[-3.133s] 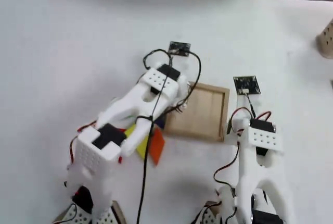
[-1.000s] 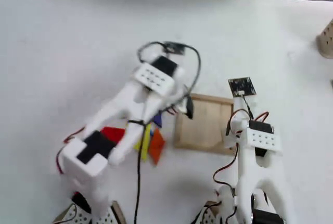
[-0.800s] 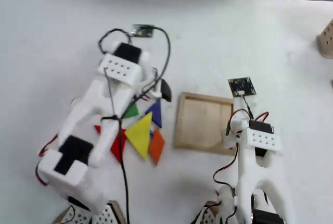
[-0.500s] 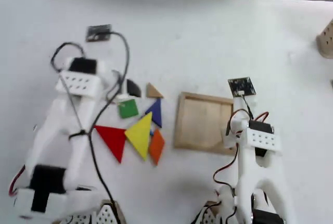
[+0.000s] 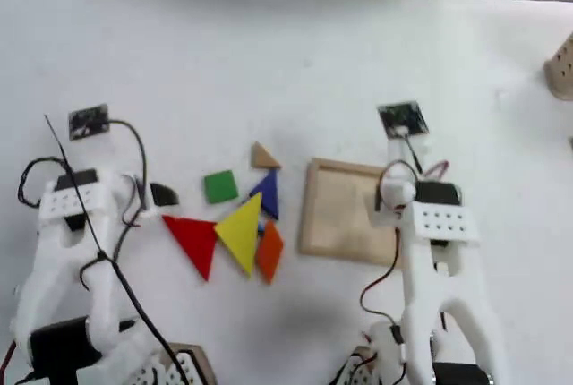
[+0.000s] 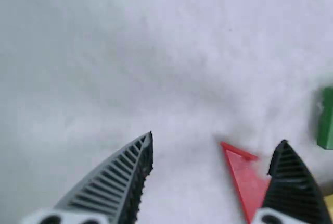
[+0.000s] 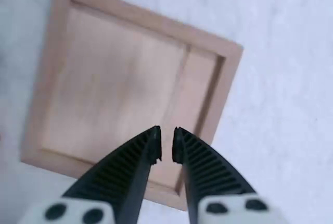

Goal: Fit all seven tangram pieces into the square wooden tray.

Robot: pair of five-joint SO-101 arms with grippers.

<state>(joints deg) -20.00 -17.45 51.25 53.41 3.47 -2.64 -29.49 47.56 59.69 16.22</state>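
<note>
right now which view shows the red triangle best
The high view: the whole red triangle lies uncovered. The left wrist view catches one corner of it; the right wrist view faces the wooden tray.

The square wooden tray (image 5: 338,210) is set on the desk (image 5: 286,54), right of centre. At its 9 o'clock, just beside it, the medium triangle (image 5: 267,195) is laid, with the small triangle (image 5: 263,156) at that piece's 12 o'clock and the square piece (image 5: 220,187) apart at its 9 o'clock. Nearer the arms, the inner large triangle (image 5: 241,233) is placed touching the outer large triangle (image 5: 192,237) at its 9 o'clock, and the parallelogram (image 5: 270,251) is tucked at its 4 o'clock. The left jaws are held at the square piece's 9 o'clock, the right jaws over the tray's 3 o'clock side.
</note>
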